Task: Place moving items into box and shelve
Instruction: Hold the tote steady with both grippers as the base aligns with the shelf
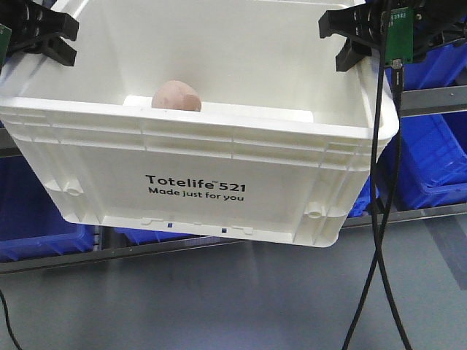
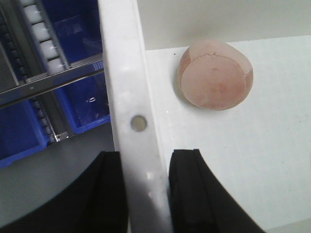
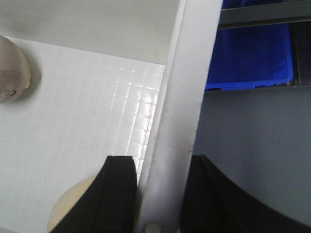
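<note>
cream-white Totelife 521 box (image 1: 219, 146) held aloft, slightly tilted, in front of blue bins (image 1: 430, 157), left gripper (image 2: 147, 154) pinching left wall, right gripper (image 3: 160, 160) pinching right wall, pinkish ball (image 2: 215, 75) on box floor, pale cream round item (image 3: 73, 206) beside right wall

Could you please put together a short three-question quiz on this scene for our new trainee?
1. True or false: the left tool and the right tool each clamp a side wall of the box.
2. Multiple choice: the bins on the shelves behind the box are A) red, B) blue, C) green.
3. Fill in the missing word: the pinkish ball lies ____ the box.

Key: 1 true; 2 B; 3 inside.
</note>
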`<state>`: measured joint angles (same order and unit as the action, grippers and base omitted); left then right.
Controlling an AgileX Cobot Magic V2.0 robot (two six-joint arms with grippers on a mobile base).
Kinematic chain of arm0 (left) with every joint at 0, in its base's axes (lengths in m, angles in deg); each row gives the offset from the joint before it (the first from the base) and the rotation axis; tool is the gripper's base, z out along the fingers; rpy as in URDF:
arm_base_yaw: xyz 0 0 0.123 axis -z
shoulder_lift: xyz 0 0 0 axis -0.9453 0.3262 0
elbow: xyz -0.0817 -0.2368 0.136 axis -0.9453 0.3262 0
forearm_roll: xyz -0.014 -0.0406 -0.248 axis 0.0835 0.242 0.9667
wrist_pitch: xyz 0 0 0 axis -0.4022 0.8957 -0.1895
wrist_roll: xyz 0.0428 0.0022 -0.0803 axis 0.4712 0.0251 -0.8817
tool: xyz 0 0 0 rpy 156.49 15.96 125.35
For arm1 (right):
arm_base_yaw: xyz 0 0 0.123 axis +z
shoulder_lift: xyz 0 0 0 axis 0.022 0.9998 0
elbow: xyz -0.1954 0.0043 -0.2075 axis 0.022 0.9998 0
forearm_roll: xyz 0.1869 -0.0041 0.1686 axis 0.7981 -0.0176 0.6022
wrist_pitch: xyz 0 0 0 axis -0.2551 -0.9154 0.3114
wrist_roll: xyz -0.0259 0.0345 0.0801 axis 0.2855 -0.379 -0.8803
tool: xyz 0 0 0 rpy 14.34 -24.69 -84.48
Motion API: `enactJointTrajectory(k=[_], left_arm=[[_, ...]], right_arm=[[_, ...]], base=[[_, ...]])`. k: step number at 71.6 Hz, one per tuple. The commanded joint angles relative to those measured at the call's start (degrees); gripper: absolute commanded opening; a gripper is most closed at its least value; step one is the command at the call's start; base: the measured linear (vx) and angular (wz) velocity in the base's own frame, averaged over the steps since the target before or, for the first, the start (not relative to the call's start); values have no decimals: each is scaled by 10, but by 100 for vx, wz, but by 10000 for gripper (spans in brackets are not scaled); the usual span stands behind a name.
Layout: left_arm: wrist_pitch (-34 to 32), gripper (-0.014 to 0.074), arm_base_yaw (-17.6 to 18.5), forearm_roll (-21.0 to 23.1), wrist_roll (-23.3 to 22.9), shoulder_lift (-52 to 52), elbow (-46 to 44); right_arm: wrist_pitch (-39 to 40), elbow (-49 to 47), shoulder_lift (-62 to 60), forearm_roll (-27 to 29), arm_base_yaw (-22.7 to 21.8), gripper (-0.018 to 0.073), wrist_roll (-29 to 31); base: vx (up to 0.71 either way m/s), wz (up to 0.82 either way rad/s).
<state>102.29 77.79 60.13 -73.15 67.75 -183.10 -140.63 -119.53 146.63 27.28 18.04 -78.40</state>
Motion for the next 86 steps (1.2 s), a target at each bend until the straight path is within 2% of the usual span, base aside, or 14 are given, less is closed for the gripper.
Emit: enactJointTrajectory(k=[1,37,86], left_arm=[[-65,-17,9,79,5,-34,-24],[-65,-17,9,79,5,-34,-24],[-65,-17,9,79,5,-34,-24]], right_arm=[[68,-25,-32,55,7,-12,16],[68,-25,-32,54,7,-12,16],[68,-25,-32,53,7,-12,16]], base=[[5,38],[11,21],[18,1]])
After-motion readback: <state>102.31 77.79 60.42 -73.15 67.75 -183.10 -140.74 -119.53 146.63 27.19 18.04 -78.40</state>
